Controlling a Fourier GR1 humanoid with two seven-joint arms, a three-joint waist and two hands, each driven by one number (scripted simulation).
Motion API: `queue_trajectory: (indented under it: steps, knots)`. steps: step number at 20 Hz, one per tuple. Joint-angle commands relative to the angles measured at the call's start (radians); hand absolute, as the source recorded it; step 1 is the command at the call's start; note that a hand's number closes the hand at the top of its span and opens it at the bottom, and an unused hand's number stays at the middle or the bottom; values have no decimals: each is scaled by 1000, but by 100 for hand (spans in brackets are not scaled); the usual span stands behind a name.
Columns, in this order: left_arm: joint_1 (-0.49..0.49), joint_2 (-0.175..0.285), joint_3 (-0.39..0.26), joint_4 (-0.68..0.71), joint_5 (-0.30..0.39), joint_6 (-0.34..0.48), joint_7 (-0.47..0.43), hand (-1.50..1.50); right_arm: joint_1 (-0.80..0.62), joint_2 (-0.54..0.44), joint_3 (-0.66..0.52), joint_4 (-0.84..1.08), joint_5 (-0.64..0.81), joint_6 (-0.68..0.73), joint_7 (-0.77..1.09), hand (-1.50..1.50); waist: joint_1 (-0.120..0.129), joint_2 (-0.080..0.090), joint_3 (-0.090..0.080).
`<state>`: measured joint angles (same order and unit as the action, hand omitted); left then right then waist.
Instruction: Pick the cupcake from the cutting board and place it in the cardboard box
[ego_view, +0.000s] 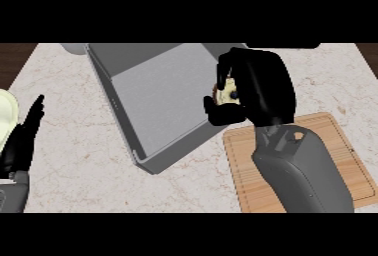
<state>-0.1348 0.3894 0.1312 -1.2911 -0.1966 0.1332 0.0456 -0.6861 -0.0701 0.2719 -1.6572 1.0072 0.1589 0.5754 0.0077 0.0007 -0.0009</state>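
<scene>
With right hand (260, 80) curled round the cupcake (227, 94) above the cardboard box's (159, 95) three-o'clock wall, carry toward nine o'clock, lower well inside, then uncurl. Avoid drifting back over the cutting board (341, 150) at five o'clock; leave left hand (21, 142) flat at eight o'clock.

No text, label, brand, number or sign can be read: none on the cardboard box (159, 95) just left of the fingers (224, 70) of the right hand (262, 85), the cupcake (227, 94) within them, the cutting board (244, 165) or the tabletop (74, 150).
</scene>
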Motion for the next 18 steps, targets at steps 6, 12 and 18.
queue_trajectory:
  steps: [6,12,18]
  knots:
    - [25,-25,-6,-12,-20,7,-32,0,-348,69,-51,369,-159,-192,130,150,22,3,0]
    - [-9,-46,-29,-37,-42,17,37,0,-515,70,-112,719,-285,-353,26,150,37,9,0]
    - [22,-17,-18,-72,-10,-46,8,0,-598,70,-143,1033,-327,-469,-97,150,64,18,0]
